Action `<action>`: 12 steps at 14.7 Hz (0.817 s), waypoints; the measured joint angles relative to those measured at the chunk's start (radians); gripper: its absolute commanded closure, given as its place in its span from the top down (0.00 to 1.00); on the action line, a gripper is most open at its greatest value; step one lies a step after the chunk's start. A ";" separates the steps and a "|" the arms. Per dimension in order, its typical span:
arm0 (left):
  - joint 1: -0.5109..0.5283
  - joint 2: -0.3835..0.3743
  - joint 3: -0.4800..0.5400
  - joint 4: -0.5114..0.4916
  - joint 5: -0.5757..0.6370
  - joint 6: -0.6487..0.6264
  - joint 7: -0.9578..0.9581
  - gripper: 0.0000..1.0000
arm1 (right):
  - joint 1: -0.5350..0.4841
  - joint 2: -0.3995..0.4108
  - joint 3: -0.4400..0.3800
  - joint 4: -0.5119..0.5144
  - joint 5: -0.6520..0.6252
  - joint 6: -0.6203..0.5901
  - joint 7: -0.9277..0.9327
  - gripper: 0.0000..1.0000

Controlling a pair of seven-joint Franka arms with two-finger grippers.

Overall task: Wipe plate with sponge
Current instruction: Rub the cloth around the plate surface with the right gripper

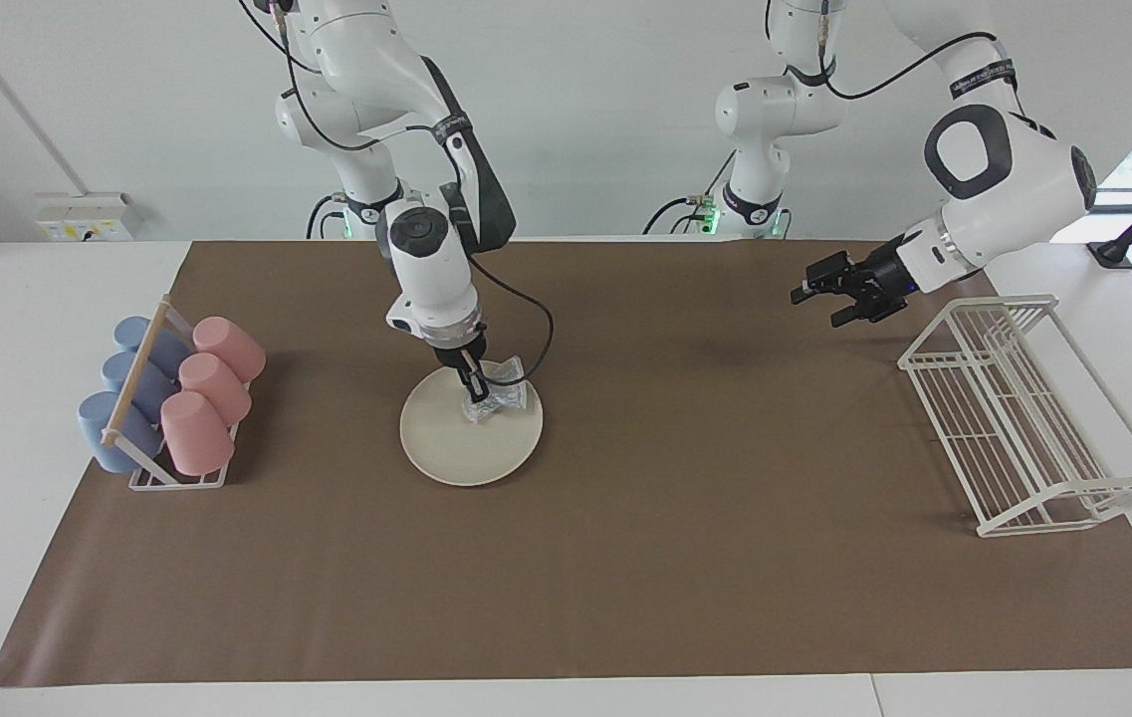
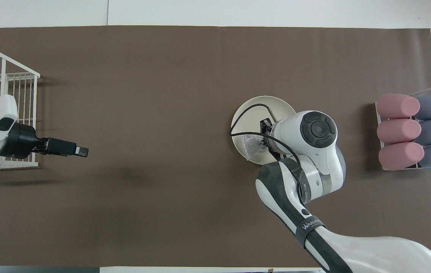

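The cream-white plate [image 1: 456,448] lies flat on the brown mat, toward the right arm's end of the table; it also shows in the overhead view [image 2: 251,110]. My right gripper [image 1: 474,390] points down over the part of the plate nearer to the robots and is shut on the silvery glittery sponge [image 1: 501,395]. The sponge rests on the plate's surface near its rim and also shows in the overhead view [image 2: 250,146]. There the right wrist hides most of its gripper [image 2: 265,131]. My left gripper [image 1: 821,299] waits open and empty in the air above the mat beside the wire rack, also in the overhead view [image 2: 82,151].
A white wire rack [image 1: 1023,418] stands at the left arm's end of the mat. A holder with pink cups [image 1: 207,393] and blue cups [image 1: 122,398] lying on their sides stands at the right arm's end. The brown mat [image 1: 675,548] covers the table.
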 measured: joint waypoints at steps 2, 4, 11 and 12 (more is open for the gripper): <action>0.000 0.000 0.000 0.000 0.002 0.000 -0.001 1.00 | -0.037 0.003 -0.001 -0.007 0.000 0.000 -0.096 0.00; 0.000 0.000 0.000 0.000 0.002 0.000 -0.003 1.00 | -0.085 0.003 -0.003 -0.010 0.000 0.000 -0.186 0.00; 0.000 0.000 0.000 0.000 0.003 0.015 -0.039 1.00 | -0.072 0.003 0.002 -0.012 0.098 0.017 -0.239 0.00; 0.000 0.000 0.000 0.000 0.003 0.018 -0.043 1.00 | -0.050 0.003 0.002 -0.014 0.141 0.023 -0.239 0.00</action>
